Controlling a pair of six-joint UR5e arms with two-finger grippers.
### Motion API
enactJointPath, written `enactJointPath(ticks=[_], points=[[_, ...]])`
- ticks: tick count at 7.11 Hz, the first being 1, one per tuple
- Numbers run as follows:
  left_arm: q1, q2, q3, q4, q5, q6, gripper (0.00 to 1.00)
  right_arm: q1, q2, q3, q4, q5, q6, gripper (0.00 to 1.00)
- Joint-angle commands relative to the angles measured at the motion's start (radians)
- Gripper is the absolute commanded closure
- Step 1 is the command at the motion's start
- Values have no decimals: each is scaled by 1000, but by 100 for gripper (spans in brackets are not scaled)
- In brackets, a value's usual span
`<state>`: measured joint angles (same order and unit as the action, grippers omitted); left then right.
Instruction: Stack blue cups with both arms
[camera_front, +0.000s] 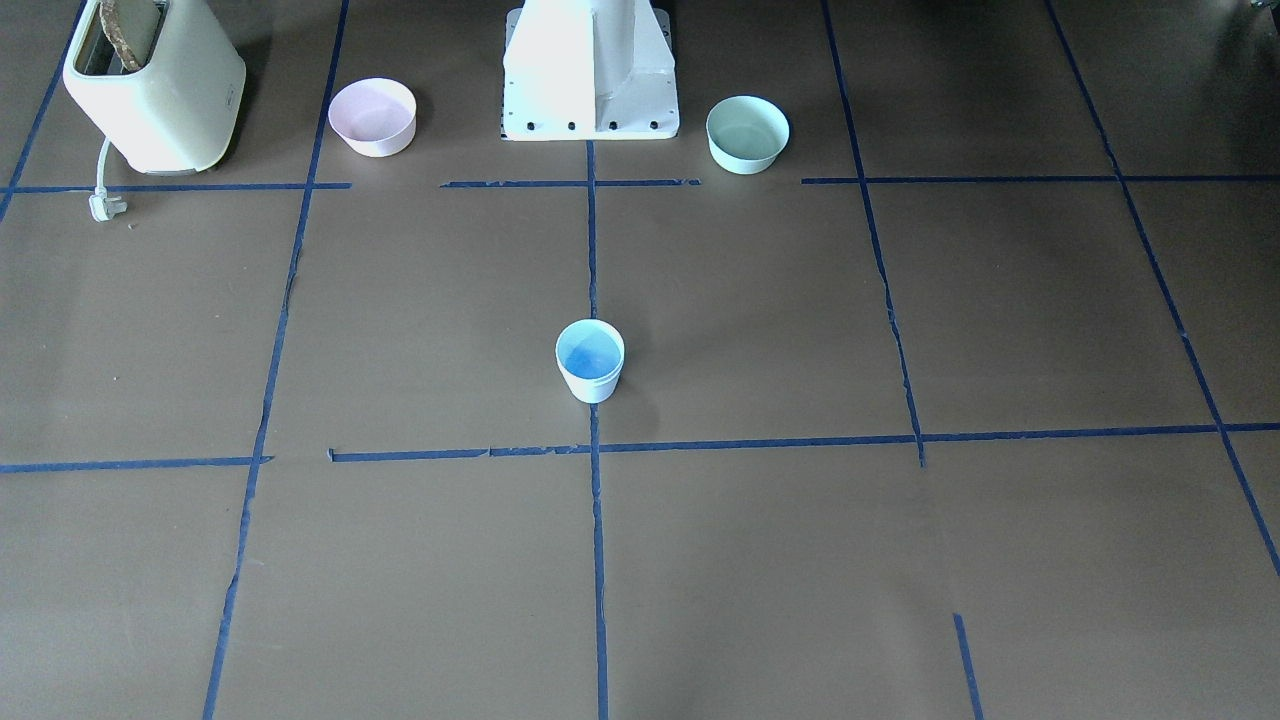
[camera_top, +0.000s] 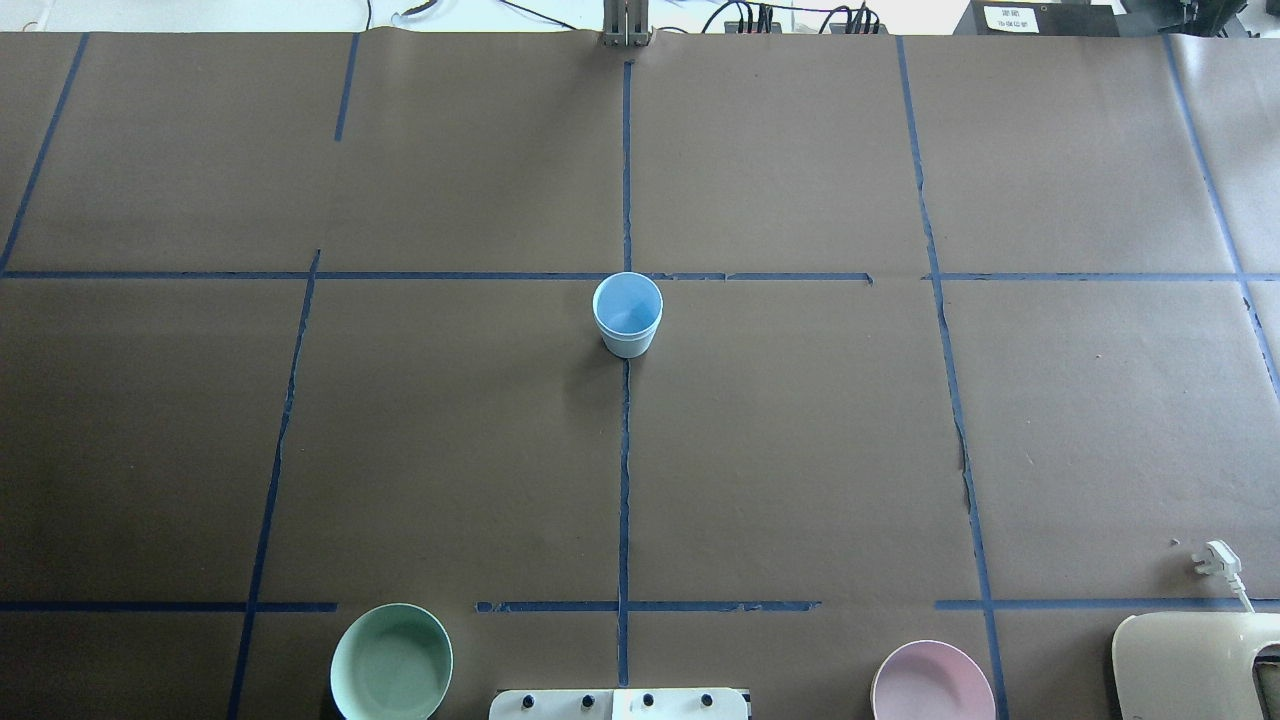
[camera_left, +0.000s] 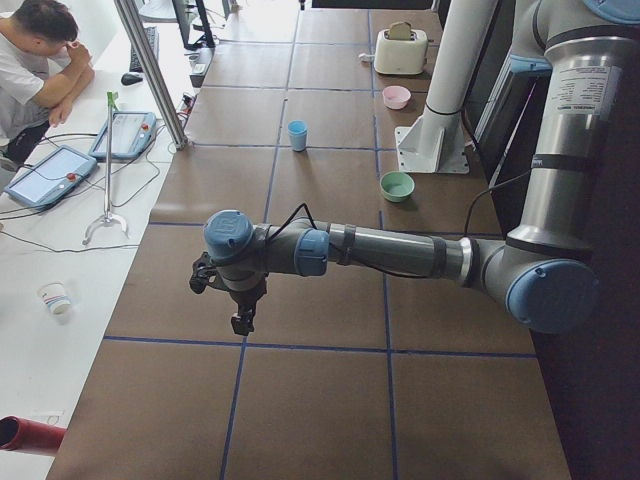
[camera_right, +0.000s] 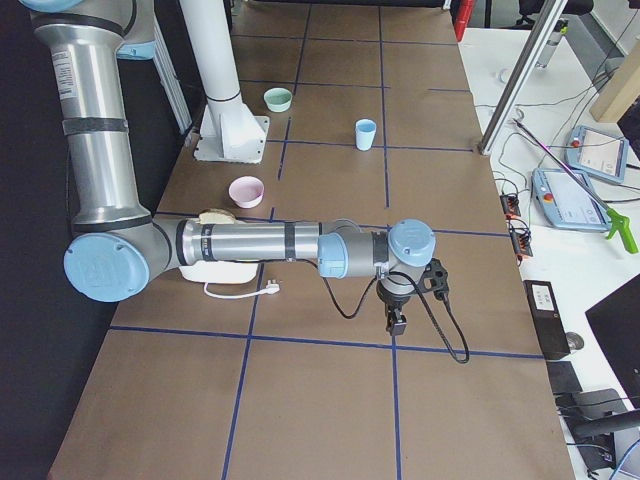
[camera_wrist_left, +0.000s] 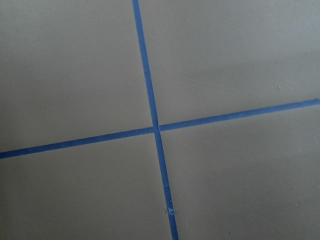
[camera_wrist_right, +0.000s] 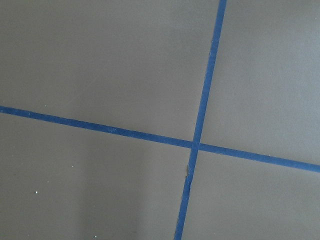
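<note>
One pale-blue cup (camera_front: 590, 360) stands upright on the centre tape line in the middle of the table, also in the overhead view (camera_top: 628, 315) and both side views (camera_left: 297, 135) (camera_right: 366, 134). Only one cup shape shows; I cannot tell whether a second is nested in it. My left gripper (camera_left: 242, 322) hangs over the table's left end, far from the cup, and shows only in the exterior left view. My right gripper (camera_right: 396, 325) hangs over the right end and shows only in the exterior right view. I cannot tell whether either is open or shut. Both wrist views show only brown table and crossing blue tape.
A pink bowl (camera_front: 372, 117) and a mint-green bowl (camera_front: 747, 133) flank the white robot base (camera_front: 590, 70). A cream toaster (camera_front: 155, 85) with a loose plug (camera_front: 105, 205) stands beyond the pink bowl. An operator (camera_left: 35, 60) sits at a side desk.
</note>
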<state>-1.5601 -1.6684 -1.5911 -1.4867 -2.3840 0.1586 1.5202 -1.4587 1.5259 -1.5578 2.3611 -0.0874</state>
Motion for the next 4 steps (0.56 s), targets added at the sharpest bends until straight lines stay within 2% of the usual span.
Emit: enactJointPath(ticks=[1,3,4], points=[[0,6,-15,32,6,21,0,0,0,8,-4,-2,1,0],[8,-2,-15,34,76,67,0,0,1,7,-5,0,1,0],[8,4,-15,26,80,71,0,0,1,8,-4,3,1,0]])
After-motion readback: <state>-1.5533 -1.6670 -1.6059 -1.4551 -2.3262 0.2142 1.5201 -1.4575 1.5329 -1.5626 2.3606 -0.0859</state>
